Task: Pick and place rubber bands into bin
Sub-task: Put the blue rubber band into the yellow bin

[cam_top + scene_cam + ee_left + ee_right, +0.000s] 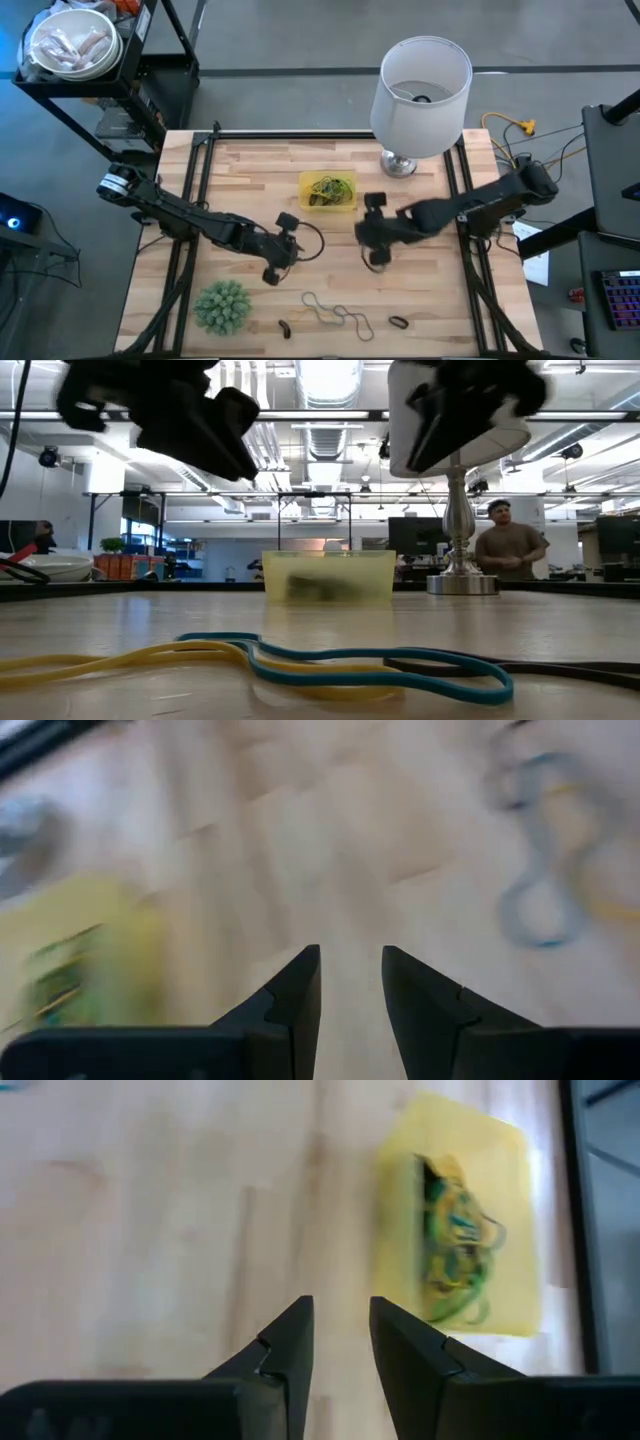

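The yellow bin (328, 190) sits on the far middle of the table with a tangle of yellow and green rubber bands (455, 1240) inside. More bands lie near the near edge: a yellow and teal tangle (335, 315), a small dark one (285, 327) and a black one (398, 322). My left gripper (290, 247) hovers left of centre, open by a narrow gap and empty (350, 970). My right gripper (365, 232) hovers just near-right of the bin, also narrowly open and empty (341, 1320). A thin black loop (318, 240) shows beside the left gripper.
A lamp with a large white shade (420, 85) stands on its metal base (398, 163) at the far right. A spiky green plant ball (222, 305) rests near the near-left corner. Black frame rails (190, 200) run along both sides. A person (508, 545) stands beyond the table.
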Motion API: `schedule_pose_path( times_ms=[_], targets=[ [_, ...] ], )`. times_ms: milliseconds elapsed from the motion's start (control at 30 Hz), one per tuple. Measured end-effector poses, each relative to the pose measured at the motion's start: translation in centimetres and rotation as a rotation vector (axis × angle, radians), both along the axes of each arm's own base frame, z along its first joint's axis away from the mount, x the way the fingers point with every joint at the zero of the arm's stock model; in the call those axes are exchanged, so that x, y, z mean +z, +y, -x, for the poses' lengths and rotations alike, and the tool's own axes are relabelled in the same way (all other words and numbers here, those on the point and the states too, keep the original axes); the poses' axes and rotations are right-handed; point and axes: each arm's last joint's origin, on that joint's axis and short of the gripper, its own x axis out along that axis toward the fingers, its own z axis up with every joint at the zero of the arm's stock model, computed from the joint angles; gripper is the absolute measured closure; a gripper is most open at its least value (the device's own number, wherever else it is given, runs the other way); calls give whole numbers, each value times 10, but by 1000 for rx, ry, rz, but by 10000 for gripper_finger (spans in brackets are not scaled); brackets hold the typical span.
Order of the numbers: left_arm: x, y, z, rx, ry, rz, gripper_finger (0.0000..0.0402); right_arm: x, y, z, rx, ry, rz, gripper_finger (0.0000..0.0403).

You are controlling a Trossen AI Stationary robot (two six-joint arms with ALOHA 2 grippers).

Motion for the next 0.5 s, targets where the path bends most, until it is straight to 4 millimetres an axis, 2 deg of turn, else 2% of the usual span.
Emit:
schedule_pose_path(
  times_ms=[100,233,500],
  targets=[
    [-6,-6,-1,-104,9,90,308,-2,21,15,54,-10,-22,314],
    [-14,-12,-4,-132,33,130,308,-8,44,32,88,-19,-61,322],
    [-42,-29,-19,-199,59,162,308,-27,70,51,133,-54,-115,336]
  ],
)
